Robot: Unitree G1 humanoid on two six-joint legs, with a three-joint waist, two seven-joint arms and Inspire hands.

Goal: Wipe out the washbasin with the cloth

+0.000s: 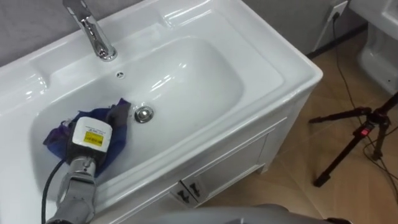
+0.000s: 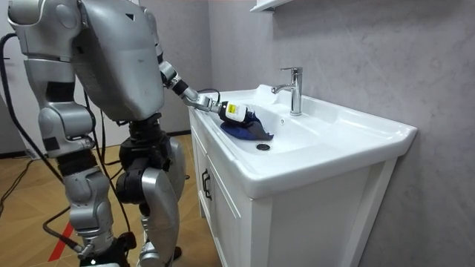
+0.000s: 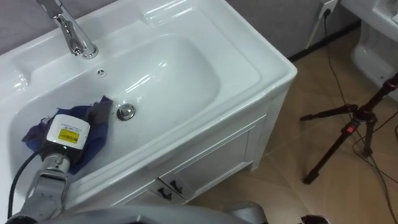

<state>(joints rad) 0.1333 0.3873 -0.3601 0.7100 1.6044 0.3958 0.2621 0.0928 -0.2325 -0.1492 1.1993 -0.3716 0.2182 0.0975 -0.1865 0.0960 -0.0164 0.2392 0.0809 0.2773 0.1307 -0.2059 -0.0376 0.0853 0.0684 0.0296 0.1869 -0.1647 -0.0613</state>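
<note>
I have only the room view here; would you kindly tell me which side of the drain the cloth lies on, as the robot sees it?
Observer: The blue cloth lies under the left hand, to the robot's left of the drain, which is uncovered.
Operator: Thank you. Is anything in the bowl's right half?
Observer: No, the basin right of the drain is bare white.
Operator: And on the floor beside the cabinet?
Observer: A dark tripod stands to the robot's right of it.
</note>
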